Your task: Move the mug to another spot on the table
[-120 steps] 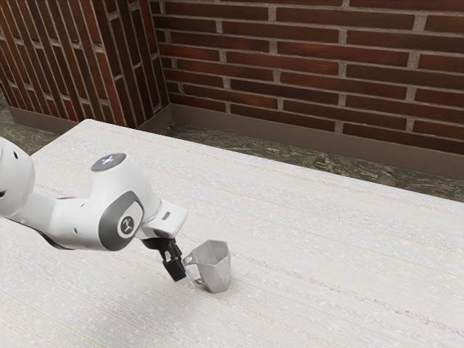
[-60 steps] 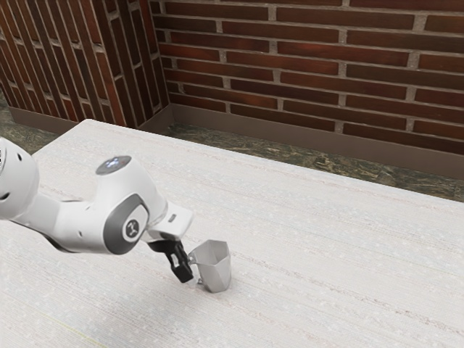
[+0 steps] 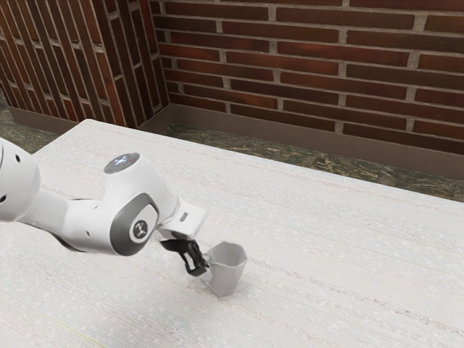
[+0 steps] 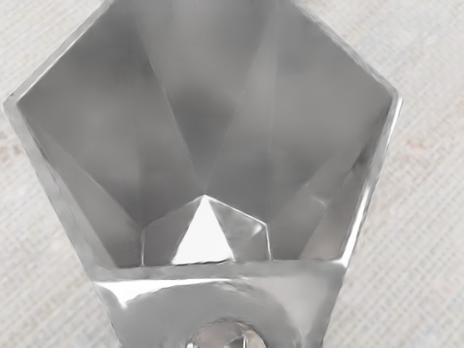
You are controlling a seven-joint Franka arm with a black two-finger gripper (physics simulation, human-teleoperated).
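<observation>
A grey faceted mug [image 3: 228,267] stands upright on the pale table [image 3: 326,217], near its front in the exterior view. My black gripper [image 3: 196,265] is at the mug's left side in that view, shut on its handle. The white arm reaches in from the exterior view's left. In the wrist view I look straight down into the mug [image 4: 203,138]: a five-sided rim, a shiny bottom, and the handle right under my hand. Whether the mug's base touches the table I cannot tell.
The table stretches wide and bare toward the exterior view's right and back. A red brick wall [image 3: 304,65] stands behind it beyond a strip of floor. The table's far edge runs diagonally from upper left to right.
My arm has carried the mug a short way toward the exterior view's right, with the gripper staying on the handle.
</observation>
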